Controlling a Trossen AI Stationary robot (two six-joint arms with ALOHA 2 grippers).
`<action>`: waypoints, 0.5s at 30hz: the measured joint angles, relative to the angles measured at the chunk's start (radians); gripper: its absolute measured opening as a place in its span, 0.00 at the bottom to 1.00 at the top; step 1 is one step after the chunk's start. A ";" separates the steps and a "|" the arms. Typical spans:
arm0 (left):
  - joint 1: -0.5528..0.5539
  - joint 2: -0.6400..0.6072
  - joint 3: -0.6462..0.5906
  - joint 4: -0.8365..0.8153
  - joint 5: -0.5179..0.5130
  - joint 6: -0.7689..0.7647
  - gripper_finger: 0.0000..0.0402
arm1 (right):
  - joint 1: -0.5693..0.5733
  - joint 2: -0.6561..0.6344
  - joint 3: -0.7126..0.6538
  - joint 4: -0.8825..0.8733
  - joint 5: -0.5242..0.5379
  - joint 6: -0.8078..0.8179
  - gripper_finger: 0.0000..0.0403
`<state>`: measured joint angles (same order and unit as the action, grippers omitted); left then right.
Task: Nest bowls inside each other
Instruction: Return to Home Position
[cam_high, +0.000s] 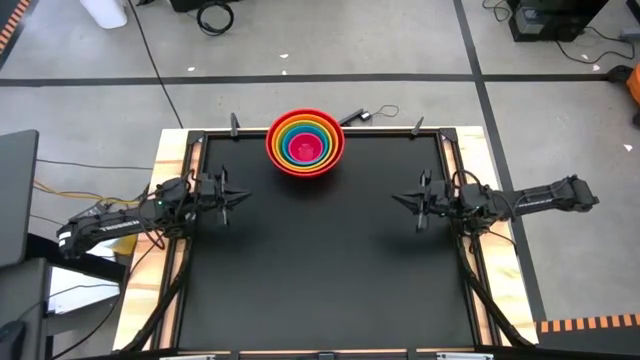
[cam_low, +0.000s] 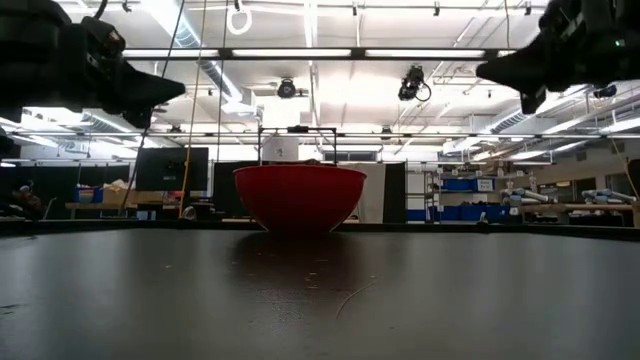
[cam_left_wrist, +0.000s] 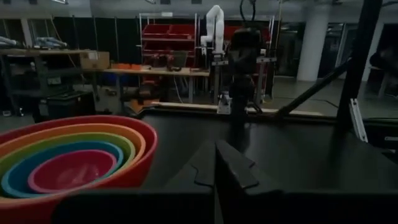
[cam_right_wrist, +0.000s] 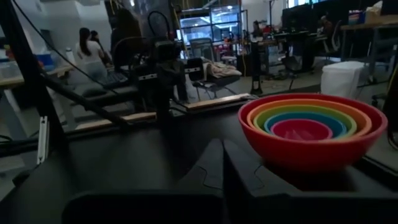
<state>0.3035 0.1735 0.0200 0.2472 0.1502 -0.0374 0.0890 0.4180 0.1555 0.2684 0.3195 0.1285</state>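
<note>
The bowls (cam_high: 305, 143) stand nested at the table's far edge, middle: red outermost, then orange, yellow-green, blue and pink in the centre. They also show in the left wrist view (cam_left_wrist: 68, 165) and the right wrist view (cam_right_wrist: 311, 130); the low view shows only the red bowl (cam_low: 299, 198), resting on its base. My left gripper (cam_high: 238, 194) hovers shut above the table's left side, pointing level toward the right. My right gripper (cam_high: 400, 200) hovers shut above the right side, pointing level toward the left. Neither touches anything.
Black clamps (cam_high: 235, 124) hold the black mat at the far edge. Wooden table rails (cam_high: 168, 170) run along both sides. Bare mat (cam_high: 320, 270) lies between the arms and toward the near edge. People (cam_right_wrist: 87, 43) are in the room beyond the table.
</note>
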 joint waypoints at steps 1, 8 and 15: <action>0.000 0.000 -0.002 0.003 0.000 0.000 0.02 | -0.002 -0.019 -0.016 -0.001 0.000 0.006 0.01; -0.001 0.000 -0.011 0.002 -0.020 0.011 0.00 | -0.006 -0.137 -0.121 0.032 -0.035 0.027 0.01; -0.001 0.001 -0.011 -0.015 -0.020 0.023 0.00 | -0.006 -0.193 -0.149 0.013 -0.052 0.044 0.01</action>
<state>0.3027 0.1741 0.0086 0.2327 0.1307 -0.0144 0.0834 0.2252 0.0063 0.2810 0.2672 0.1726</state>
